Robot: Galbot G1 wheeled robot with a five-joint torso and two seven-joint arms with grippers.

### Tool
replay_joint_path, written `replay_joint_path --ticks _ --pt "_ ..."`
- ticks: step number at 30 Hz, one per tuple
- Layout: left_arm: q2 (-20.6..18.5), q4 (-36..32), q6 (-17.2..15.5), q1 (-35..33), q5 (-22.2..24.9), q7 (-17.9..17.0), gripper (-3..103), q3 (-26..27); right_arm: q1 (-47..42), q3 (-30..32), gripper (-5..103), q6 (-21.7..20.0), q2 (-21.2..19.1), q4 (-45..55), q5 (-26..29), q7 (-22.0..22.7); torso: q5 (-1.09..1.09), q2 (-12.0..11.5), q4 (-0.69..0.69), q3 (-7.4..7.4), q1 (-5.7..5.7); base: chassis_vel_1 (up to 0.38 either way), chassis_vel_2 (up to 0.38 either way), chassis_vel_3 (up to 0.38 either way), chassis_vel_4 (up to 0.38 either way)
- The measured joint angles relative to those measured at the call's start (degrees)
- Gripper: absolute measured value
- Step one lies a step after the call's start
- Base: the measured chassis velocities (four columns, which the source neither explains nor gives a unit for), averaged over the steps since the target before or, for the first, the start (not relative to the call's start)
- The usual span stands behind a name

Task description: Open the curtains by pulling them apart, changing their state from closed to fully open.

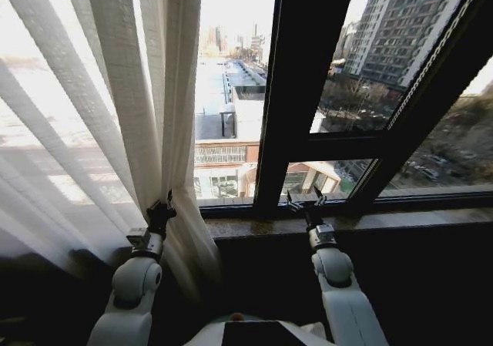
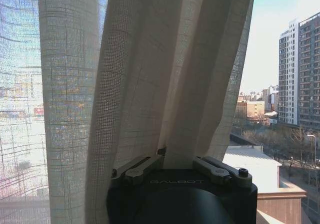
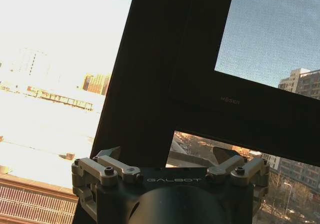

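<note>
One light, limp curtain (image 1: 115, 92): left gripper (image 1: 163, 207) jaws pinched on a bunched pleat near its edge, likely the firmest hold; right gripper (image 1: 306, 199) wide open, empty.

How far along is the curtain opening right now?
Partly done: the window frame ahead stands uncovered. In hand: the left tool is shut on the curtain, its pleats bunched at the tool in the left wrist view. The right tool is open and empty by the sill. Left: the held curtain's far side remains spread.

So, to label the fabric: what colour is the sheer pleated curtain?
Cream-white, with a fine woven grid; clearest in the left wrist view.
</note>
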State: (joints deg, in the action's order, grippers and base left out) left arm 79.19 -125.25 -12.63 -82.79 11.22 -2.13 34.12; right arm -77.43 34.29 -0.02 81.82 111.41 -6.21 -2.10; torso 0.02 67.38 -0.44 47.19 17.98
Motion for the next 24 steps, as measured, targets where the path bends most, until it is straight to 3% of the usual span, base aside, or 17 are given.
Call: replay_joint_path --ticks 24 --pt "0.61 -0.43 0.86 -0.65 -0.43 0.17 0 0.17 -0.19 -0.03 100 0.11 0.01 0.00 -0.10 -0.07 -0.01 0.00 0.00 0.00 0.00 0.177 0.173 -0.172 -0.177"
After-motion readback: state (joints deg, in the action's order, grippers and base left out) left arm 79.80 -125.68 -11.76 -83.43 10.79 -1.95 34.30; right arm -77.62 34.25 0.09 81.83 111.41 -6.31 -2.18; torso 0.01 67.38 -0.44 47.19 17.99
